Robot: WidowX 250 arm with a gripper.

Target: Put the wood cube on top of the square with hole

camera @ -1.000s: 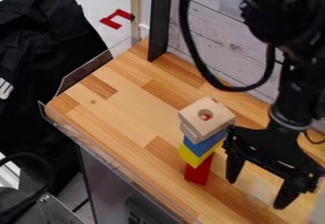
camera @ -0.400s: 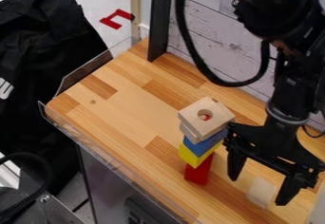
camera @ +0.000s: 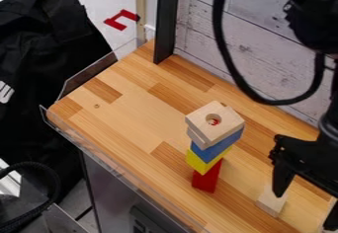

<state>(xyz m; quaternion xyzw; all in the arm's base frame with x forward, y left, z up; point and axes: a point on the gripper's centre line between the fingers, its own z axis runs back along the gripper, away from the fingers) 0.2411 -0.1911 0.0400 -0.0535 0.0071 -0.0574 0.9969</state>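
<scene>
Apparently at the pick-up step, with the wood cube [camera: 270, 202] on the table [camera: 132, 108], toward its right-hand edge, well apart from the stack [camera: 206, 177] topped by the square with hole [camera: 230, 122]. Next, centre the pincer [camera: 304, 212] over the wood cube, lower and squeeze. Spread wide and pointing down, but seemingly off-centre, below an arm [camera: 326, 27] hanging from the upper right.

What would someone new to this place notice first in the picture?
Probably the block tower on the wooden table: red at the bottom, then yellow, blue and plain wood. Next, the black tool at the right edge, by a small wood block.
</scene>
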